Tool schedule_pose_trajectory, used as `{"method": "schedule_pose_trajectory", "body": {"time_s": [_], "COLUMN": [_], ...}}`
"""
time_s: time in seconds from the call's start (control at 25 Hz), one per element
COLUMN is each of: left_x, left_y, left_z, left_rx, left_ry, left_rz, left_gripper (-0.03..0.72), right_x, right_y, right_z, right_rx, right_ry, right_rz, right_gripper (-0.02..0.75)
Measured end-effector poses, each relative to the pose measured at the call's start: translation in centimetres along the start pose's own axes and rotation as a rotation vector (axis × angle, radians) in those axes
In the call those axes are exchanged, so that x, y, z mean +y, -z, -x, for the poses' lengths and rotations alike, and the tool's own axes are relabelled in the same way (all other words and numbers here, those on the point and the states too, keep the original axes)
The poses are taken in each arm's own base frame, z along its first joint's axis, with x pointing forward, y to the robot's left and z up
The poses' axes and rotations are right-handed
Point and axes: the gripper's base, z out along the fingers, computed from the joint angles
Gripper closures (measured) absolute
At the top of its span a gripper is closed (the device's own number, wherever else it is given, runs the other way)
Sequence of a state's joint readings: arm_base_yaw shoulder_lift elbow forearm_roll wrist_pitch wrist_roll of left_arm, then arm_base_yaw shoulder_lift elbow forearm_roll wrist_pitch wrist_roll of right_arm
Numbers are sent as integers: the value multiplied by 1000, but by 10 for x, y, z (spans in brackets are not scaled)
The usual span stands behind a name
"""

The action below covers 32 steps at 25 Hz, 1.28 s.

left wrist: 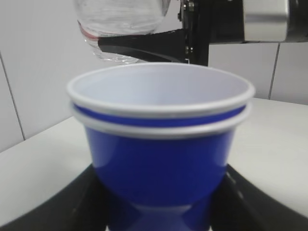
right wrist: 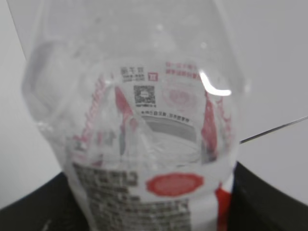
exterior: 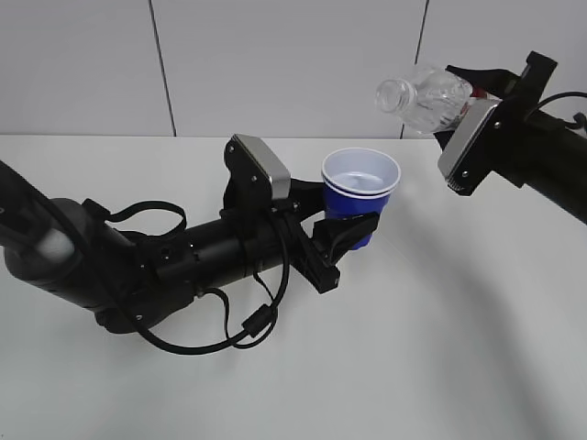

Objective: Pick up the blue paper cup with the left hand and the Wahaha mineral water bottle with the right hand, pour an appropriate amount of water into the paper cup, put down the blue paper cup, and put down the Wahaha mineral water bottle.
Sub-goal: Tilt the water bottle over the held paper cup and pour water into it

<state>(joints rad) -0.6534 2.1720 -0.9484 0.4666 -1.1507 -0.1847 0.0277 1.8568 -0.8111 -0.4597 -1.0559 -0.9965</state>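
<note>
The left end effector [exterior: 353, 234] is pinched on the blue paper cup [exterior: 360, 194], its 2 black fingers [exterior: 323, 259] pressed against the lower wall on either side, so the opening is only as wide as the cup's base. The cup stands upright in that grip, raised off the white surface [exterior: 440, 348], and its white rim shows a doubled edge in the left wrist view [left wrist: 161, 108]. The white interior looks bare from the exterior view; whether any water lies at the bottom cannot be told.

The right end effector [exterior: 477, 92] is clamped on the Wahaha mineral water bottle [exterior: 425, 98], gripping the body near the red-and-white label [right wrist: 174, 184]. The bottle is tipped well over, nearly horizontal, with its open capless neck [exterior: 393, 94] pointing left and slightly down. The neck sits above and a little to the right of the cup's rim, apart from it. From the left wrist view the clear bottle body [left wrist: 120, 29] hangs just beyond and above the cup's far rim, with a black finger [left wrist: 144, 45] running along its underside.
</note>
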Motion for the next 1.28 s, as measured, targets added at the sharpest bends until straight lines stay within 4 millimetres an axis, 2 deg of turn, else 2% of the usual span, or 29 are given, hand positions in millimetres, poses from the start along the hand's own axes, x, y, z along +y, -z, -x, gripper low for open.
{"method": "schedule_pose_trajectory", "body": {"time_s": [0.4,1.28], "left_x": [0,1], "left_y": [0,0], "left_z": [0,0], "left_rx": [-1,-1], "left_ry": [2,2], "left_rz": [4,6], "left_gripper": [261,262], "right_x": [-7,-3], "right_y": [-5,-5], "right_z": [0,2], "right_rx": [-9,-25], "right_ry": [49,188], "right_rz": [-25,15], "right_gripper": [288,288]}}
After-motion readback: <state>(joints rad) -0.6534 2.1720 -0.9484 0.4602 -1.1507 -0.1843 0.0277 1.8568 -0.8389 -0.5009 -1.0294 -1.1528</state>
